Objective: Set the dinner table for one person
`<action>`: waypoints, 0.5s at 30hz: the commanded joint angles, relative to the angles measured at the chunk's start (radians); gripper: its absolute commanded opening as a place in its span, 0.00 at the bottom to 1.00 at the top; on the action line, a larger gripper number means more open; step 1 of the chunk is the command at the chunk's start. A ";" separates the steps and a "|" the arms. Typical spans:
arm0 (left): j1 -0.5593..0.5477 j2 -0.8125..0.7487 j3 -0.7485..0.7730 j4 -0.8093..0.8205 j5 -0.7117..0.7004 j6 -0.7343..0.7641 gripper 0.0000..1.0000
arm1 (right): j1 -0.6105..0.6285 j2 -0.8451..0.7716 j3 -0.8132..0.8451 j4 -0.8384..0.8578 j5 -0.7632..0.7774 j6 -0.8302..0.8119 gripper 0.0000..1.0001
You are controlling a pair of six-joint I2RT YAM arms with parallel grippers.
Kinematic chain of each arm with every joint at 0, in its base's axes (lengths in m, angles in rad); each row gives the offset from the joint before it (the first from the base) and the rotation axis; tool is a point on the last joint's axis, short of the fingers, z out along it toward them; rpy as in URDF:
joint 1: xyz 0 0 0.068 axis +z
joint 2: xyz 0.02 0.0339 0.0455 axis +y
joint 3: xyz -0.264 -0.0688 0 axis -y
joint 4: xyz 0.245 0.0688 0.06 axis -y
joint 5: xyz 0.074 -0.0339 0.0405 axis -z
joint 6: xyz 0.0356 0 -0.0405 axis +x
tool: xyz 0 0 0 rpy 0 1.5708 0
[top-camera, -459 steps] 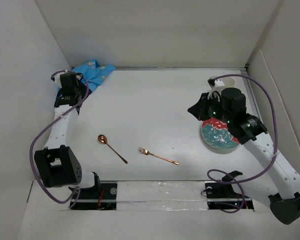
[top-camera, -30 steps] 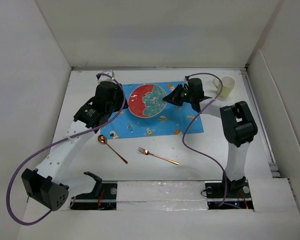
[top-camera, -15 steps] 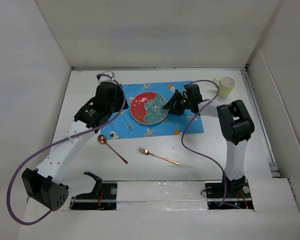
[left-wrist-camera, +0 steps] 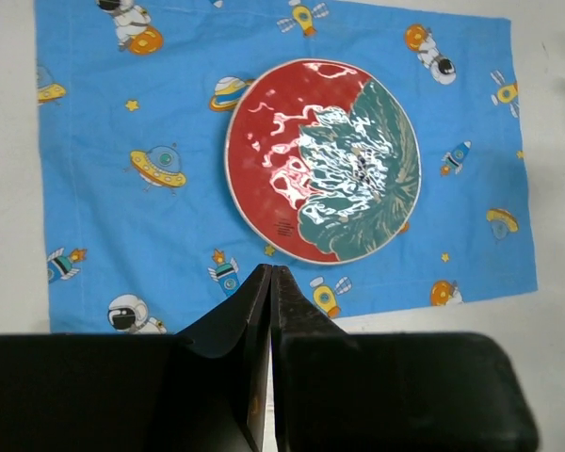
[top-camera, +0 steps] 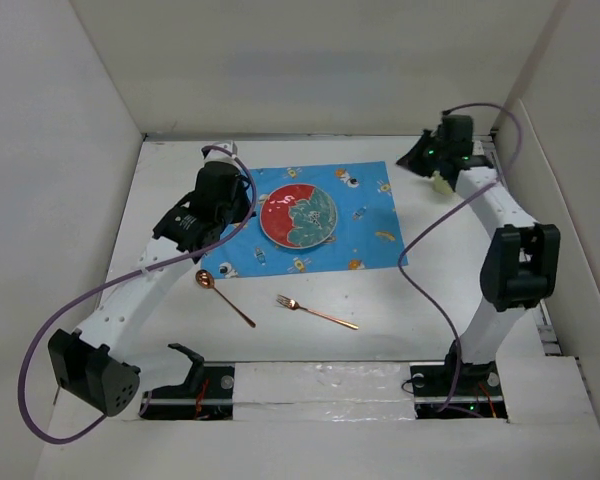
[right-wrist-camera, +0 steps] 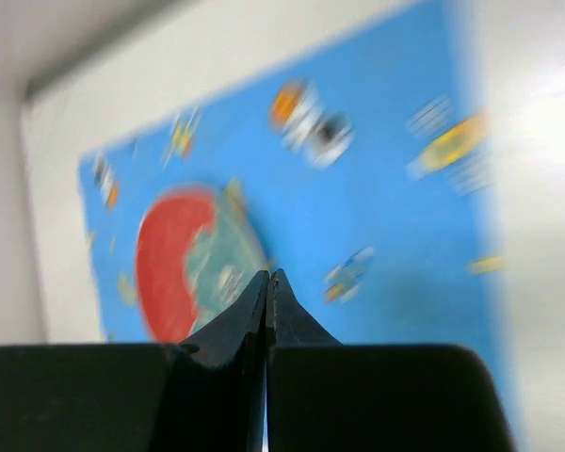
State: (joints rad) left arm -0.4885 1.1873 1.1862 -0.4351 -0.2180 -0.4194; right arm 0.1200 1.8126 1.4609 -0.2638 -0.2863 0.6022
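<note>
The dinner table (top-camera: 420,300) is a plain white surface. On it lies a blue cartoon-print cloth (top-camera: 365,235) (left-wrist-camera: 122,217) (right-wrist-camera: 386,217), spread flat. A red and teal plate (top-camera: 298,215) (left-wrist-camera: 323,160) (right-wrist-camera: 184,259) rests on the cloth, left of its middle. My left gripper (top-camera: 240,208) (left-wrist-camera: 270,273) hovers over the cloth's left part, shut and holding nothing. My right gripper (top-camera: 418,160) (right-wrist-camera: 267,275) is up at the back right, off the cloth's corner, shut and empty; its view is blurred. A pale cup (top-camera: 439,181) shows only as a sliver under that arm.
A copper spoon (top-camera: 223,296) and a copper fork (top-camera: 317,312) lie on the white surface in front of the cloth. White walls close in the back and both sides. The arm bases stand at the near edge.
The right arm has let go of the plate and swung back to the rear right corner, jaws now shut. The plate has settled slightly nearer on the cloth. The left jaws have closed.
</note>
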 commanded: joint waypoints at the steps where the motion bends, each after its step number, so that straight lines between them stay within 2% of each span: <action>1: 0.004 0.003 0.018 0.064 0.068 0.022 0.00 | -0.159 -0.064 0.128 -0.182 0.267 -0.100 0.00; 2: 0.004 0.003 0.001 0.081 0.075 0.019 0.00 | -0.180 -0.062 0.151 -0.207 0.339 -0.126 0.00; 3: 0.004 -0.002 -0.006 0.088 0.086 0.018 0.00 | -0.198 -0.056 0.179 -0.236 0.396 -0.140 0.04; 4: 0.004 -0.005 -0.031 0.117 0.115 0.025 0.18 | -0.245 0.008 0.294 -0.356 0.562 -0.165 0.45; 5: 0.004 -0.005 -0.031 0.118 0.115 0.025 0.18 | -0.262 0.008 0.296 -0.357 0.564 -0.163 0.45; 6: 0.004 -0.002 -0.040 0.125 0.120 0.034 0.27 | -0.276 0.026 0.315 -0.374 0.579 -0.163 0.53; 7: 0.004 0.008 -0.042 0.128 0.134 0.037 0.32 | -0.293 0.046 0.335 -0.388 0.578 -0.163 0.61; 10: 0.004 0.023 -0.049 0.137 0.158 0.048 0.41 | -0.329 0.112 0.389 -0.407 0.536 -0.168 0.64; 11: 0.004 0.024 -0.054 0.142 0.164 0.050 0.42 | -0.341 0.154 0.406 -0.410 0.498 -0.174 0.64; 15: 0.004 0.037 -0.069 0.165 0.186 0.057 0.43 | -0.341 0.266 0.545 -0.477 0.507 -0.183 0.64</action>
State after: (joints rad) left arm -0.4885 1.2232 1.1255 -0.3264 -0.0669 -0.3832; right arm -0.2272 2.0212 1.9144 -0.6548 0.1936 0.4526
